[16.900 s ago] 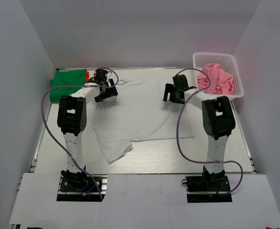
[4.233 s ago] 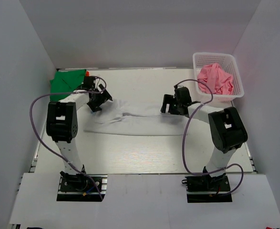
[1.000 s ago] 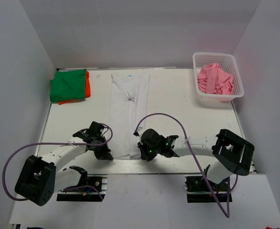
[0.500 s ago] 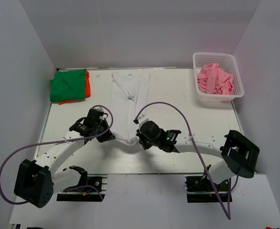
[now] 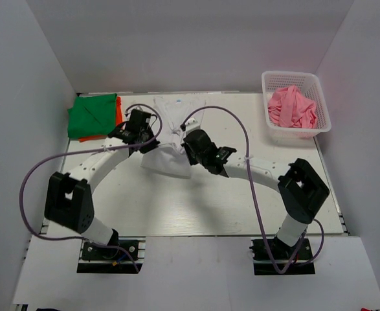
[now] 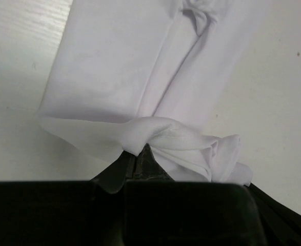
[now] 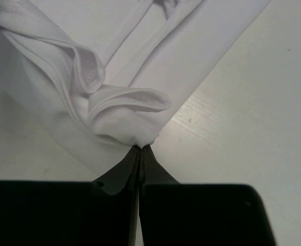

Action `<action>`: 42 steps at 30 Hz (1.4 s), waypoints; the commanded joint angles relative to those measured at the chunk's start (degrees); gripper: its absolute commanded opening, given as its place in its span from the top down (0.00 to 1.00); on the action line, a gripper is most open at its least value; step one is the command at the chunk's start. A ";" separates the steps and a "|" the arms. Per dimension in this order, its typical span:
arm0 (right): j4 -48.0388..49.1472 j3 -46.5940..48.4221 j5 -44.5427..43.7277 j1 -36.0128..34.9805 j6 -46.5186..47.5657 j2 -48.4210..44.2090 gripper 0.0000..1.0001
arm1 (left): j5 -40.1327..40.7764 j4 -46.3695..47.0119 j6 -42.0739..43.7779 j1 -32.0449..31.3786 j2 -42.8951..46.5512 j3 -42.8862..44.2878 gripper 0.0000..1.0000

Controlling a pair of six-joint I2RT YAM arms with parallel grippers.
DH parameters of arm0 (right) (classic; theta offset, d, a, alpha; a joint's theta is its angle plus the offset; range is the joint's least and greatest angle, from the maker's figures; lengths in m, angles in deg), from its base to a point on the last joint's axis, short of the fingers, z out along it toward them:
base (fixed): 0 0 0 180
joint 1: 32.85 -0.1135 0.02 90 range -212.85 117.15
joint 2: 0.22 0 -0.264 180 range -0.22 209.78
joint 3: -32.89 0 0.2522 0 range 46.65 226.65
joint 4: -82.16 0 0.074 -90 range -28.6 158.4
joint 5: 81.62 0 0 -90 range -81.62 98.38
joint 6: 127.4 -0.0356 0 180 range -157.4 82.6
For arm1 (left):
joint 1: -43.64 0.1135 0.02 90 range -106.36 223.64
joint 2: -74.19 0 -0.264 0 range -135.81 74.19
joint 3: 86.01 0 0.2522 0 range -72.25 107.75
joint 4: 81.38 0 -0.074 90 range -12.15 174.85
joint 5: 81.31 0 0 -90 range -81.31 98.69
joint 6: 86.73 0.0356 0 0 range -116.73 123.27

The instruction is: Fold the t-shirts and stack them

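Observation:
A white t-shirt (image 5: 170, 152), folded into a long strip, lies in the middle of the table with its near end lifted and carried over toward the far end. My left gripper (image 5: 152, 144) is shut on the left corner of that end (image 6: 140, 134). My right gripper (image 5: 188, 144) is shut on the right corner (image 7: 140, 138). Both hold the cloth above the lower layer of the white t-shirt (image 6: 114, 66), which lies flat (image 7: 191, 46). A folded green t-shirt (image 5: 94, 115) rests on an orange one (image 5: 118, 111) at the far left. A crumpled pink t-shirt (image 5: 293, 107) fills the basket.
The white plastic basket (image 5: 319, 97) stands at the far right corner. White walls close in the table on three sides. The purple cables (image 5: 54, 162) of both arms loop over the tabletop.
Both grippers have carried the near end of the white t-shirt from the table's front toward the back, folding the strip over itself. The fold edge now lies mid-table.

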 commanded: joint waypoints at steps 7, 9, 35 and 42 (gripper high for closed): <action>2.00 11.14 2.26 7.20 4.50 7.70 1.00 | 2.84 0.86 2.42 3.43 -10.32 13.02 1.00; 2.00 12.54 3.94 8.17 4.76 8.94 1.00 | 2.84 2.26 3.21 4.05 -11.64 14.95 1.00; 1.38 20.23 13.42 16.34 1.33 16.95 0.10 | -4.11 -3.01 5.67 11.16 -30.46 35.01 0.00; 7.79 11.33 31.61 15.12 5.64 11.13 0.10 | -5.78 1.21 4.09 11.69 -18.52 16.58 0.00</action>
